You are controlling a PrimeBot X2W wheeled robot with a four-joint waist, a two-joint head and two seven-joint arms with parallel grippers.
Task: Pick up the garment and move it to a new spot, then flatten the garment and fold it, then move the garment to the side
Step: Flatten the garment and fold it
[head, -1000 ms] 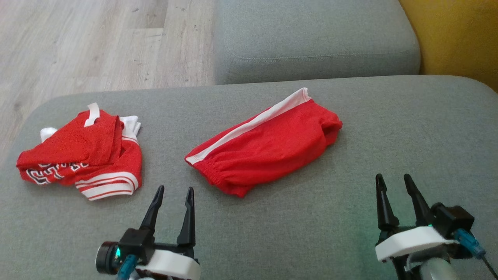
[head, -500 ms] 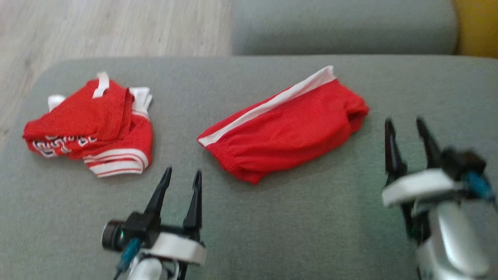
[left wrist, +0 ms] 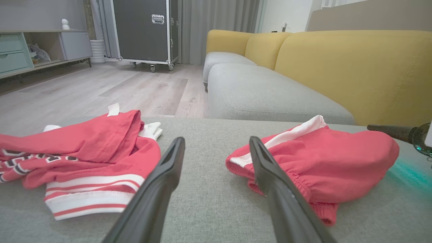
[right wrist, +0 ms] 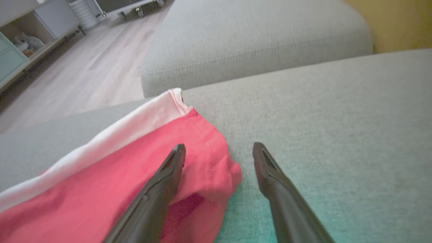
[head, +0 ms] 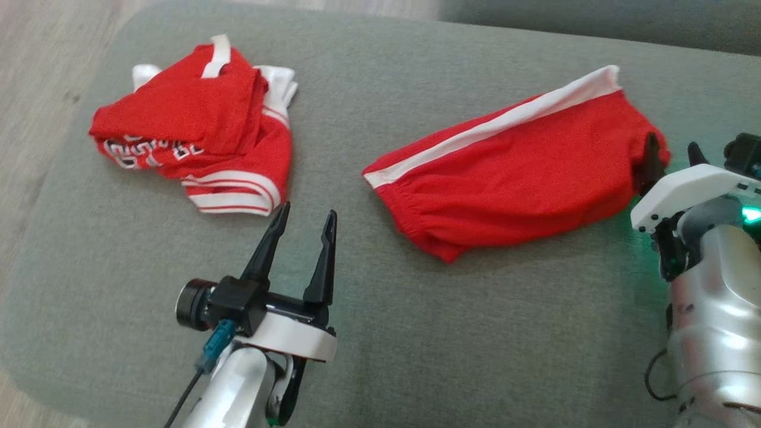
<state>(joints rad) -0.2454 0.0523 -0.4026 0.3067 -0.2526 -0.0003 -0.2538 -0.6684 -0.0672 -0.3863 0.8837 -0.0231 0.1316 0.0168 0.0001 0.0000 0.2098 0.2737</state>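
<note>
A pair of red shorts with a white stripe lies on the grey sofa cushion, in its right half, nearer the far edge. The right gripper is at the right end of the shorts. Its jaws are spread wide, one over the red cloth and one over the bare cushion, and they hold nothing. A crumpled red shirt sits near the far left corner. The left gripper hangs over the bare cushion between the two clothes, jaws spread and empty
</note>
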